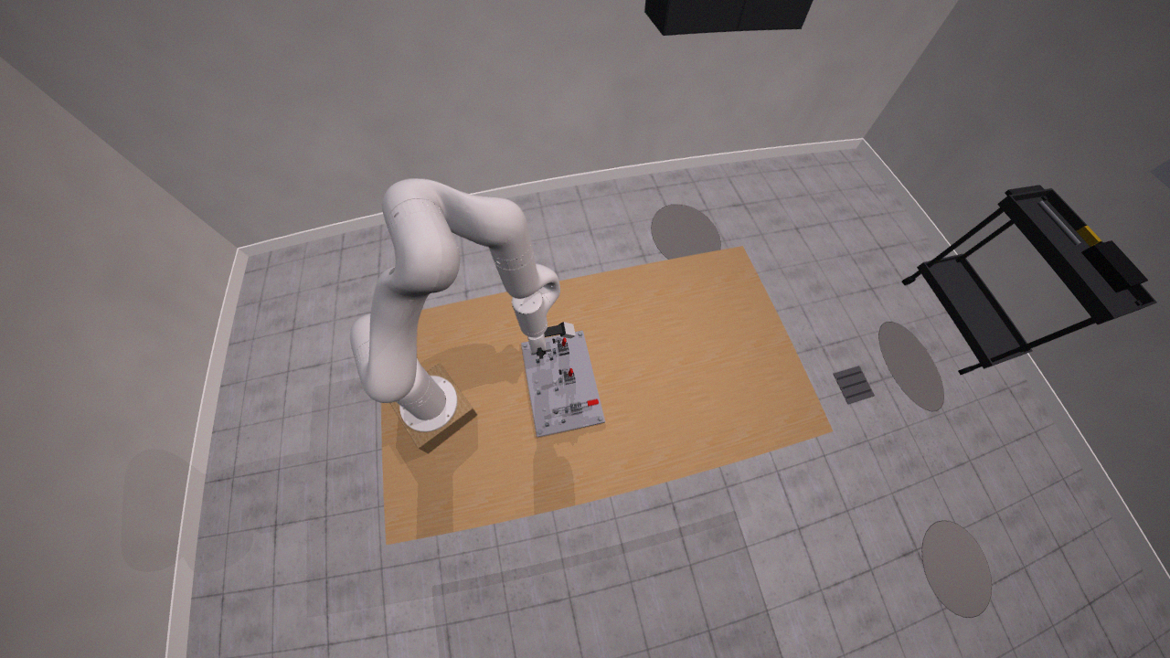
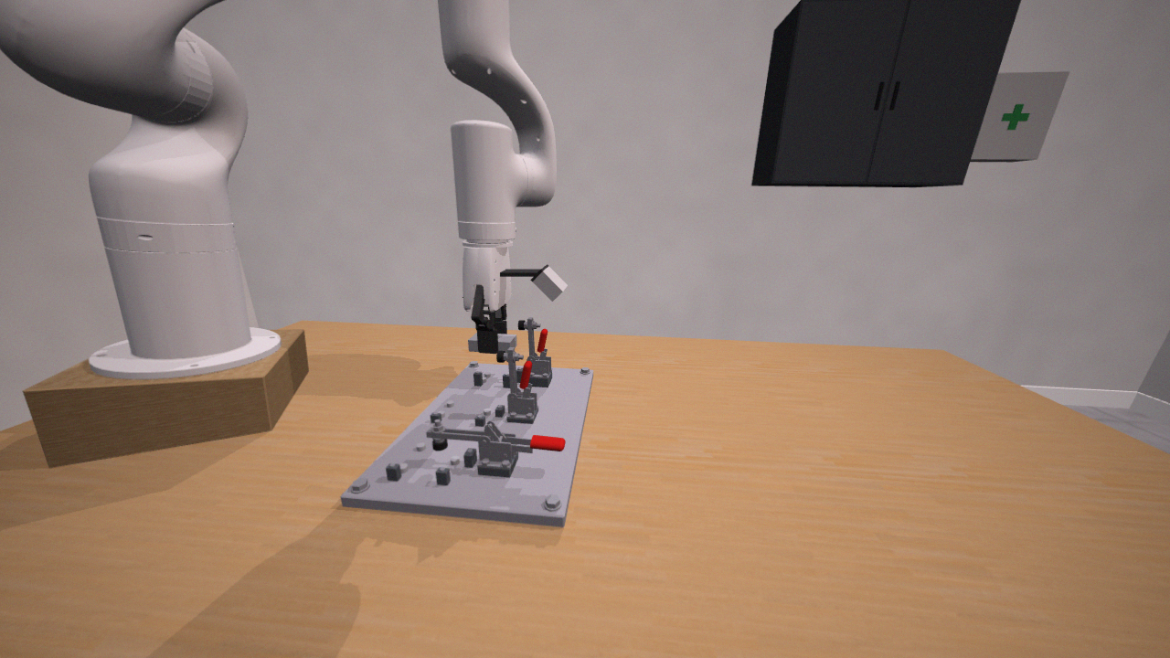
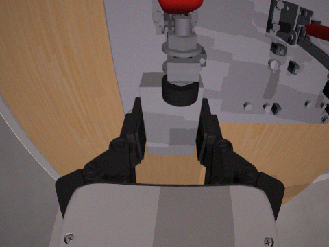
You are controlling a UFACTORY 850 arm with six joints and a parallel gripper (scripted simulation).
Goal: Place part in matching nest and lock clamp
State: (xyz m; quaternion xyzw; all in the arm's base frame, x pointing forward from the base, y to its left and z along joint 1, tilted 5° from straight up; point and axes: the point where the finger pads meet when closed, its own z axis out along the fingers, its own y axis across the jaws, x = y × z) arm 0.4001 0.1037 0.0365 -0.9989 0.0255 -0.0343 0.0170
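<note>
My gripper [image 3: 171, 111] is shut on the grey block part [image 3: 170, 119] and holds it level, just above the far end of the grey fixture plate [image 2: 483, 429]. It also shows in the exterior view [image 2: 491, 334]. The middle clamp [image 2: 523, 384] is open too, its handle raised. The near clamp [image 2: 494, 446] lies shut with its red handle [image 2: 546, 442] level.
The fixture plate [image 1: 564, 384] sits on a wooden table, with small dark blocks and pads in each nest. The arm's base stands on a wooden block [image 2: 171, 392] to the left. A black cabinet [image 2: 879, 90] hangs on the back wall.
</note>
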